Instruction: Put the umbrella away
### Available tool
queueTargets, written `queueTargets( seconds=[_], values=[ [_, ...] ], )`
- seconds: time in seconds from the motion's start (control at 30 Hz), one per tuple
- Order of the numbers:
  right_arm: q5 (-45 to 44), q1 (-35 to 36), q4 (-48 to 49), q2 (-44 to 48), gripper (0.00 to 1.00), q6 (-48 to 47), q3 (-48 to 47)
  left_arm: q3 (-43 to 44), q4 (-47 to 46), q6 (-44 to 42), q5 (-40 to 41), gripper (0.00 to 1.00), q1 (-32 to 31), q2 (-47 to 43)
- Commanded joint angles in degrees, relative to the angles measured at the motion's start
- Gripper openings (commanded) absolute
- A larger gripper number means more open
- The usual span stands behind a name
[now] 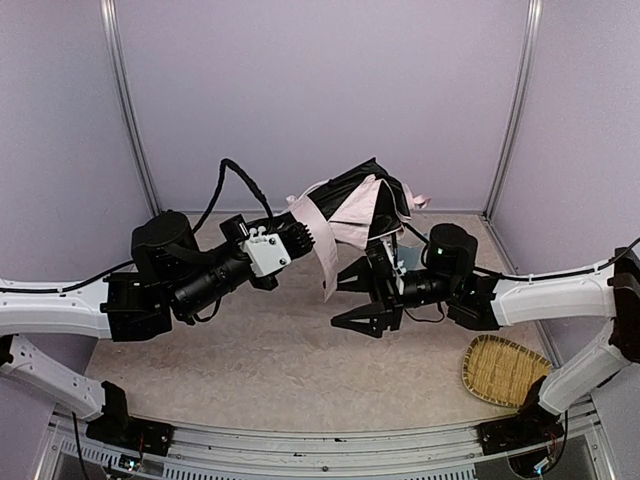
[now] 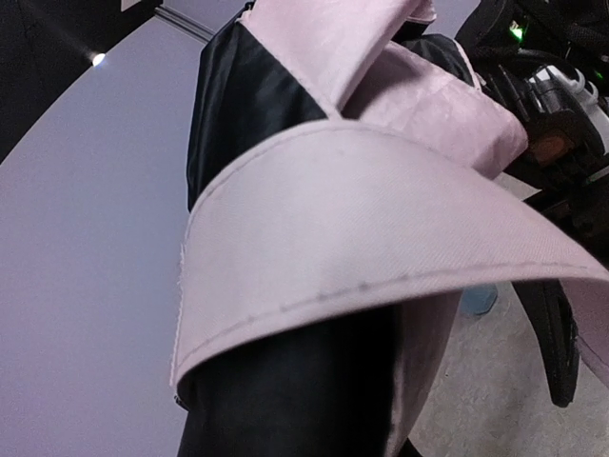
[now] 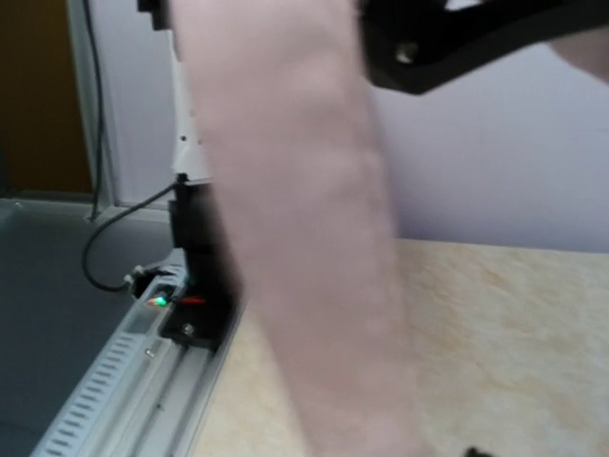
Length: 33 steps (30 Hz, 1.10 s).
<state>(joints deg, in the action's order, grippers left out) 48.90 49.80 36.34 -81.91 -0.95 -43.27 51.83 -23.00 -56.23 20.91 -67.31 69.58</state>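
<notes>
The umbrella (image 1: 362,198) is a crumpled bundle of pale pink fabric with black lining, held up above the table at the back. My left gripper (image 1: 300,236) is shut on its left side. In the left wrist view the umbrella's fabric (image 2: 362,228) covers the middle of the frame and hides the jaws. A long pink strip (image 1: 326,262) hangs down from the bundle. My right gripper (image 1: 338,304) stands open just right of the strip's lower end, jaws spread wide. In the right wrist view the blurred strip (image 3: 295,238) hangs close in front, below and left of one black finger (image 3: 457,43).
A woven bamboo tray (image 1: 505,370) lies on the table at the front right, beside the right arm's base. A small light-blue thing (image 2: 479,300) shows on the table past the fabric. Metal frame posts (image 1: 125,110) stand at the back corners.
</notes>
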Motion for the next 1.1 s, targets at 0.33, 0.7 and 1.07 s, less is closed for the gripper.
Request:
queueTargets(
  seconds=[0.33, 0.7, 1.07],
  values=[
    [5.28, 0.91, 6.50, -3.62, 0.30, 5.64, -3.40, 2.48, -2.91, 0.11, -1.25, 0.00, -0.64, -0.40],
    [-0.74, 0.87, 1.16, 8.29, 0.00, 6.12, 0.48, -4.40, -1.51, 9.03, -1.93, 0.00, 5.21, -0.63],
    [-15.59, 0.78, -21.54, 16.43, 0.00, 0.42, -7.86, -9.97, -3.88, 17.73, -2.19, 0.00, 10.16, 3.08]
  ],
)
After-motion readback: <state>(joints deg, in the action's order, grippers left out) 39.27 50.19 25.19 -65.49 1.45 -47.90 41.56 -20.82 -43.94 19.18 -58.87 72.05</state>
